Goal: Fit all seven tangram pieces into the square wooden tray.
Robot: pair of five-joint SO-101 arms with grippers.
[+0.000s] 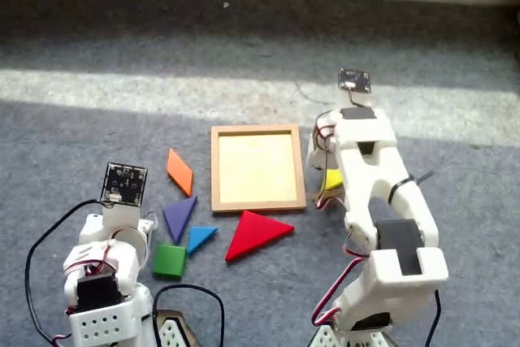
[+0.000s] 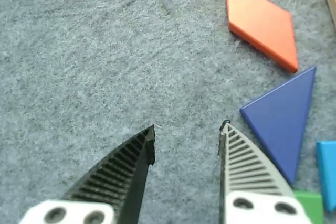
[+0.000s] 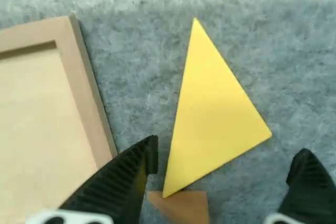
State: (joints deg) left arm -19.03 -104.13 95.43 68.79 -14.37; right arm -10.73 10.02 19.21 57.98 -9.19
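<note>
Grey carpet [image 1: 97,62] with a sunlit band

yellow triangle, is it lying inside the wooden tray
No, the yellow triangle lies flat on the grey carpet beside the wooden tray, outside its rim.

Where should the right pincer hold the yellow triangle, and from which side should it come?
Probably from straight above, since the yellow triangle lies flat on the carpet. Close the open right pincer across its two longer straight sides, near the middle, where they give flat faces.
</note>
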